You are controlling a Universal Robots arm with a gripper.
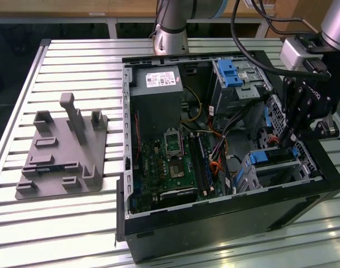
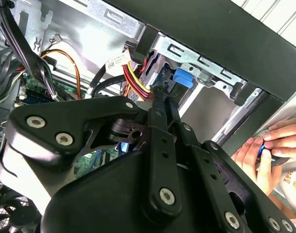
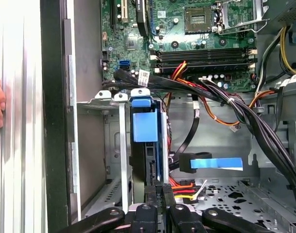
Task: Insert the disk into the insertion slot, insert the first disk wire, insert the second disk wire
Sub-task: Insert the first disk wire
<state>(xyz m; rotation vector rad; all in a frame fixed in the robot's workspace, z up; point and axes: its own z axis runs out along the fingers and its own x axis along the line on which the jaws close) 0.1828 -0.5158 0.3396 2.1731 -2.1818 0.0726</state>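
On the table (image 1: 75, 223) lies the open computer case (image 1: 214, 229). In its near corner, on the exterior view's right, the insertion slot (image 3: 96, 145) holds the disk (image 3: 145, 127). The end effector (image 3: 158, 188) hangs at the disk's end with its fingers drawn together — around a connector or nothing, I cannot tell. The red and yellow wires (image 2: 138, 83) crowd the tips and could snag. The exterior view gives the layout; the second wrist view adds a person's hand (image 2: 267, 153) just outside the case — too close if the arm swings.

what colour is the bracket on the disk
The bracket is bright blue; the first wrist view shows it best.
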